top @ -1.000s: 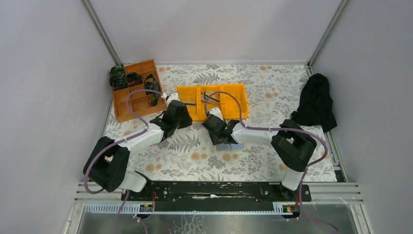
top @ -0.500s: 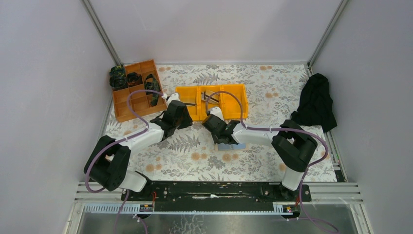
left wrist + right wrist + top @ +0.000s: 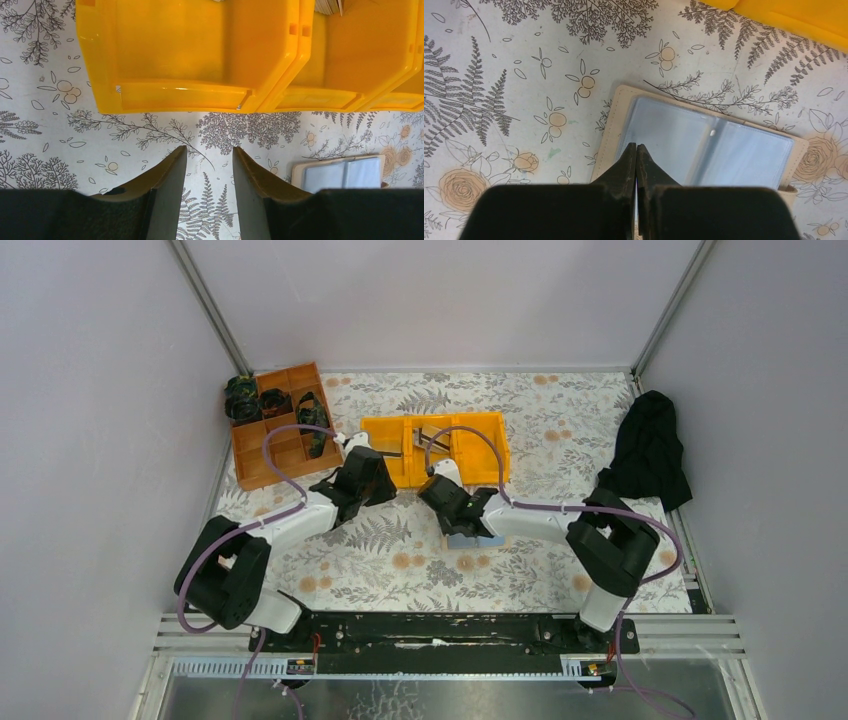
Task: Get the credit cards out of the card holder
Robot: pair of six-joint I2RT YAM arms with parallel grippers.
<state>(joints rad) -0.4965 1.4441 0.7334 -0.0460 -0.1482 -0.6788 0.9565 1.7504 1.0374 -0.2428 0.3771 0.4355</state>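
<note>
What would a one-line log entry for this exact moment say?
right gripper: shut, tips over open card holder | left gripper: open, empty, facing yellow bin

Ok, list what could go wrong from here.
1. The right pincer is shut over the left panel of the open holder with nothing visible between its tips; it may hold only the clear sleeve, or have missed.
2. The left pincer hovers open by the yellow bin, not pinning the holder, so a pull could drag the whole holder.
</note>
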